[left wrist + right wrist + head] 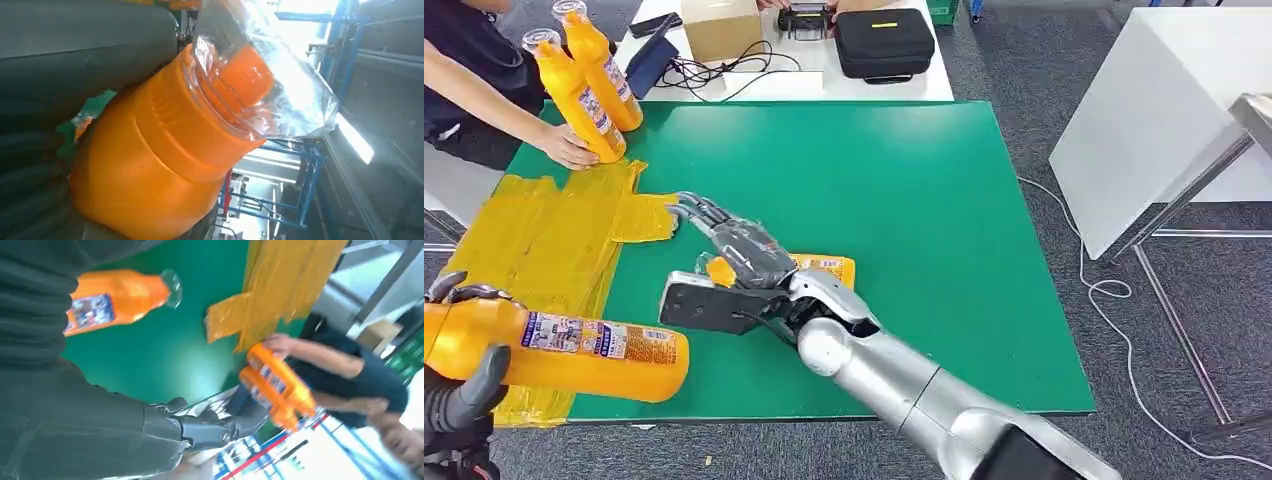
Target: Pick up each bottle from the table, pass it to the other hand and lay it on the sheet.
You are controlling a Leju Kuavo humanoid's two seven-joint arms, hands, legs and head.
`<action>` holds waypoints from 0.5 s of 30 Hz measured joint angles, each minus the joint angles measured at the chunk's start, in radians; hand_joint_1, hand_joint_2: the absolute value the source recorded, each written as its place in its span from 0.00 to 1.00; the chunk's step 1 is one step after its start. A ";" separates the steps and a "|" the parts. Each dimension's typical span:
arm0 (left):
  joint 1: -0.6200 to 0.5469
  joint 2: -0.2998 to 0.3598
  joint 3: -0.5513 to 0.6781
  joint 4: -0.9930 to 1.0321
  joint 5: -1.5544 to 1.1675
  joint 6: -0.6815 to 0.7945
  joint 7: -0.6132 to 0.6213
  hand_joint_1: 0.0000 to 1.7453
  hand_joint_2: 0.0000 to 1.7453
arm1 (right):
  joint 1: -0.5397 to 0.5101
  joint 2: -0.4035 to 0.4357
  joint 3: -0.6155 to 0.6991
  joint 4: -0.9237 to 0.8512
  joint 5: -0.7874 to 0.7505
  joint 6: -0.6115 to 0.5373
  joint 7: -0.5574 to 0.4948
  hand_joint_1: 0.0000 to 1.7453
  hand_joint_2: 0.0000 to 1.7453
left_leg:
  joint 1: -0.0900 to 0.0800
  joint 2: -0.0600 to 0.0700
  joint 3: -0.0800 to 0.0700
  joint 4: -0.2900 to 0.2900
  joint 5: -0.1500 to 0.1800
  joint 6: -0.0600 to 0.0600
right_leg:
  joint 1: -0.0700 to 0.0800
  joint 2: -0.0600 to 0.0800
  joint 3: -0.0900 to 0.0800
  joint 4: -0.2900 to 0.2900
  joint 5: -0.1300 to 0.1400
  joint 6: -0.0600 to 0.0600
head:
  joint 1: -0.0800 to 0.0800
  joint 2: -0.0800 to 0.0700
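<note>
My left hand (pixel 459 395) grips an orange bottle (pixel 574 350) with a printed label, held level above the near left corner of the table. The left wrist view shows that bottle's neck (pixel 160 165) and clear cap (pixel 260 85) close up. A second orange bottle (pixel 824 268) lies on its side on the green mat (pixel 904 190). My right hand (pixel 734 245) hovers high above it with fingers stretched out and holds nothing. In the right wrist view this bottle (pixel 115 297) lies apart from my right hand (pixel 210 427). The yellow sheet (pixel 534 240) covers the mat's left side.
A person at the far left corner steadies two upright orange bottles (pixel 579 100) with a hand (pixel 569 148) at the sheet's far edge. Behind the mat are a cardboard box (pixel 721 27), cables and a black case (pixel 885 42). A white table (pixel 1164 110) stands to the right.
</note>
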 measured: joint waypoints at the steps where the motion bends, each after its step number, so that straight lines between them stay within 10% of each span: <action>1: -0.011 -0.006 -0.002 0.008 -0.003 -0.005 0.004 1.00 1.00 | 0.008 -0.007 -0.031 0.000 0.012 0.000 0.000 0.00 0.00 | 0.000 -0.001 0.000 0.000 0.000 0.000 | 0.000 0.000 0.000 0.000 0.000 0.000 | 0.000 0.000; 15: -0.198 -0.006 -0.041 0.164 -0.111 0.088 -0.037 1.00 1.00 | 0.123 -0.092 -0.251 -0.158 0.140 0.000 0.034 0.00 0.00 | 0.000 0.001 0.000 0.000 0.000 0.000 | 0.002 0.000 -0.001 0.000 0.003 0.000 | 0.000 0.000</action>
